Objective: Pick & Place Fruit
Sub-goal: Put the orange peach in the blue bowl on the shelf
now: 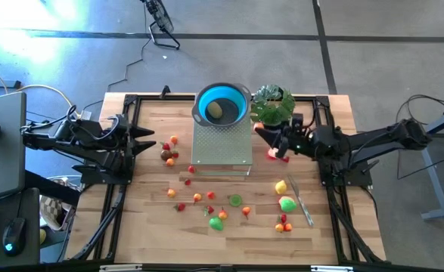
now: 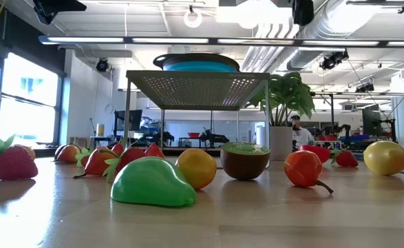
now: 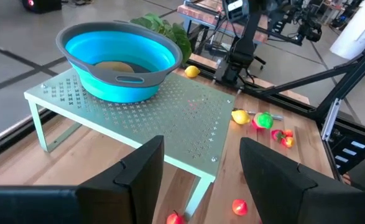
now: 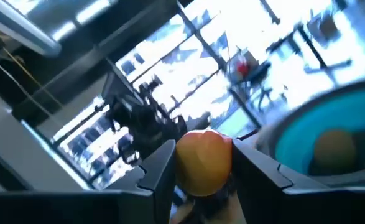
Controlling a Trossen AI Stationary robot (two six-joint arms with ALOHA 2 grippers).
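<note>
A blue bowl [image 1: 220, 106] stands on a perforated metal rack [image 1: 222, 147] at the table's far middle, with a yellowish fruit [image 3: 114, 66] lying inside it. Several small toy fruits [image 1: 206, 198] are scattered on the wooden table in front of the rack. My right gripper [image 1: 271, 145] hovers just right of the rack, beside the bowl, shut on an orange fruit [image 4: 204, 162]. My left gripper [image 3: 201, 174] waits open, left of the rack, with nothing between its fingers. My right gripper pinches the orange fruit by its two opposite sides [image 4: 183, 165] between the two fingers. The fingers come roughly level from the table's right side, pointing toward the bowl. The fruit is lifted clear of the table.
A leafy green plant [image 1: 273, 104] stands right next to the bowl, close behind my right gripper. A slim silver knife [image 1: 302, 202] lies at the near right among a yellow fruit [image 1: 280, 187] and a green fruit [image 1: 287, 202]. More fruits [image 1: 169, 151] lie left of the rack.
</note>
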